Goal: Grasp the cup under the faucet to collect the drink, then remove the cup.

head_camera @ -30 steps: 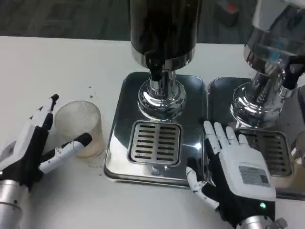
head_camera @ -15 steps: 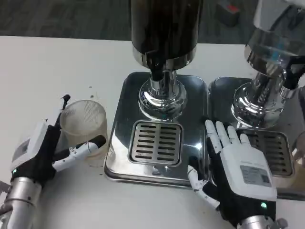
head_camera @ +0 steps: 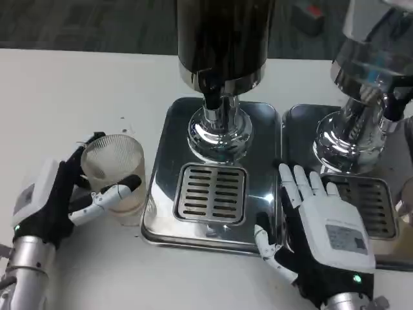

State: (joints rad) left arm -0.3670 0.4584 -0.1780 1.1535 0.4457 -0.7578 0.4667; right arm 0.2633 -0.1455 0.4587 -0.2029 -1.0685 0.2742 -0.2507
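Note:
A clear ribbed cup (head_camera: 116, 166) stands on the white table just left of the steel drip tray (head_camera: 263, 129). My left hand (head_camera: 53, 201) is closing round it: the fingers curl over its far rim and the thumb is at its near side. The dark dispenser's faucet (head_camera: 218, 90) hangs over the slotted grille (head_camera: 211, 192), which has nothing on it. My right hand (head_camera: 324, 231) lies open and flat, fingers spread, at the tray's right front corner, holding nothing.
A second chrome dispenser (head_camera: 362, 123) with its own tray and grille (head_camera: 368, 201) stands at the right, partly behind my right hand. White table stretches to the left and in front of the cup.
My left hand moved in to the right and is closing round the cup, fingers curling over its far side. The right hand stayed put.

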